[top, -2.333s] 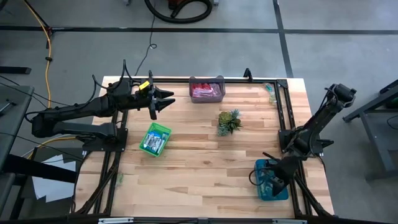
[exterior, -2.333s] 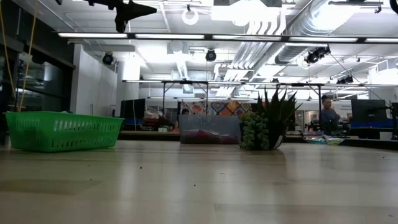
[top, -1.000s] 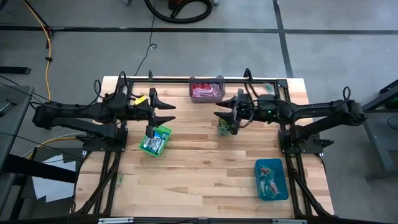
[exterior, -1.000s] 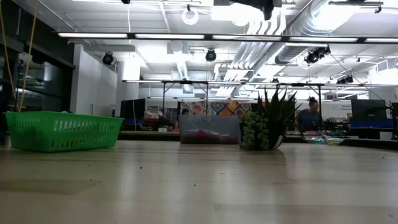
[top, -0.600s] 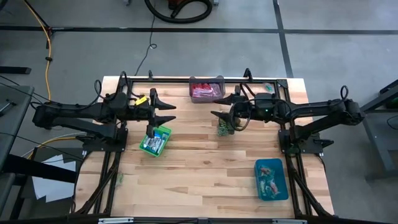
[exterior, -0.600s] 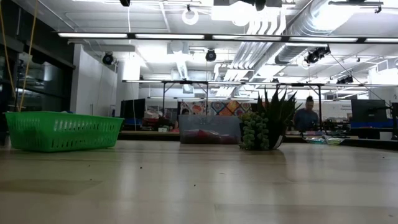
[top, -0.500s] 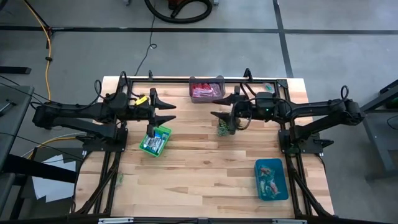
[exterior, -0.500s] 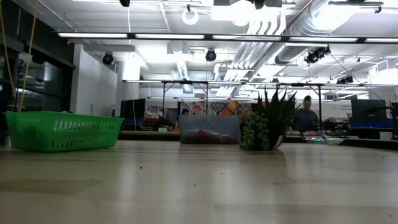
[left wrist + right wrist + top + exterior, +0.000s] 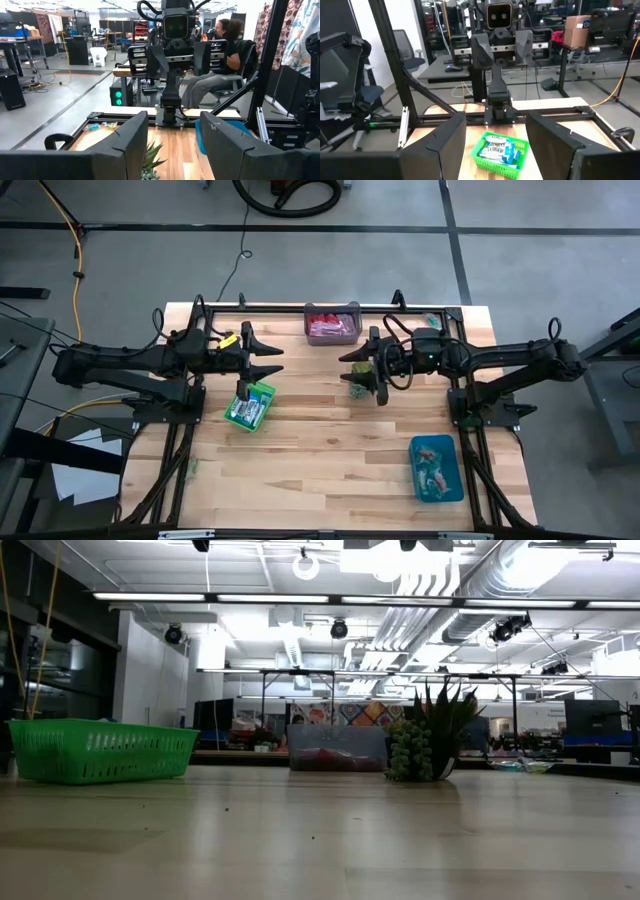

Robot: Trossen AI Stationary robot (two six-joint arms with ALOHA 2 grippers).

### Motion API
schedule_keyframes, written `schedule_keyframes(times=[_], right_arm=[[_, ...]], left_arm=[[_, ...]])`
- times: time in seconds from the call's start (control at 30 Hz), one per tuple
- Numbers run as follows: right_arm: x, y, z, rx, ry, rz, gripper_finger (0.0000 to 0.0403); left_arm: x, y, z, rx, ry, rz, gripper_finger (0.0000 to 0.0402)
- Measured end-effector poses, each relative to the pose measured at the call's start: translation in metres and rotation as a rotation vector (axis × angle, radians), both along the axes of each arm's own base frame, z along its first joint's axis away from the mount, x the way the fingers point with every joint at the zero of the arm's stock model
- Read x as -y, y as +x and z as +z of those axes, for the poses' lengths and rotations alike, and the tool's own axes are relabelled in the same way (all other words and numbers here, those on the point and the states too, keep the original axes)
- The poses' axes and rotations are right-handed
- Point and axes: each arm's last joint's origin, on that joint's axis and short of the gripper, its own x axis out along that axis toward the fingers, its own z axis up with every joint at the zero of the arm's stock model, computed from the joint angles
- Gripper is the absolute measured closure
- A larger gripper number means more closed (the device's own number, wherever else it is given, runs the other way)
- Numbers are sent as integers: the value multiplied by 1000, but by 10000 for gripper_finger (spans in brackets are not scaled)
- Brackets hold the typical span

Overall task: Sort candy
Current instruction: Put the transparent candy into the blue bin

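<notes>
Three bins hold the candy. The green bin (image 9: 248,404) has blue-and-white sweets, also seen in the right wrist view (image 9: 501,150). The clear bin (image 9: 332,323) at the far edge holds red/pink ones. The blue bin (image 9: 437,468) near the right front holds mixed ones. My left gripper (image 9: 276,362) hovers open, high above the table just beyond the green bin. My right gripper (image 9: 350,368) hovers open and high over the small plant (image 9: 358,387), facing the left one. Both hold nothing (image 9: 172,130) (image 9: 495,125).
The spiky green plant (image 9: 425,740) stands mid-table between the clear bin (image 9: 337,748) and the blue bin. The green bin (image 9: 100,750) stands to the left. Black frame rails run along the table's left, far and right sides. A seated person (image 9: 220,55) is beyond the table.
My right gripper has risen from the blue bin to high over the plant and turned about its wrist, so its fingers now lie in a different plane; it stays open. In the low view, a person in the room behind has moved out of sight.
</notes>
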Motion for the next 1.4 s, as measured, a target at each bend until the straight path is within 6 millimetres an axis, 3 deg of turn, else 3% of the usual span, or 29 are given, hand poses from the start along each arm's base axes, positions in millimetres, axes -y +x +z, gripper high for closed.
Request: schedule_keyframes(times=[0.37,0.53,0.67,0.77,0.87,0.97,1.17,1.4], right_arm=[[0,-1,-1,-12,-8,0,204],[0,-1,-1,-14,16,-1,204],[0,-1,-1,-16,35,-1,204],[0,-1,-1,-20,36,-2,204],[0,-1,-3,-37,35,-2,204],[0,-1,-5,-57,34,-2,204],[0,-2,-7,-81,4,-4,204],[1,-2,-8,-81,-11,-27,204]], left_arm=[[-1,0,0,0,-6,21,237],[3,0,-5,-40,-255,-6,237],[21,-3,-29,-312,-511,-117,237],[44,-9,-57,-634,-710,-104,237],[71,-22,-84,-971,-874,5,237],[97,-40,-107,-1249,-988,231,237],[139,-63,-141,-1438,-1045,674,237],[158,-63,-171,-1681,-923,760,237]])
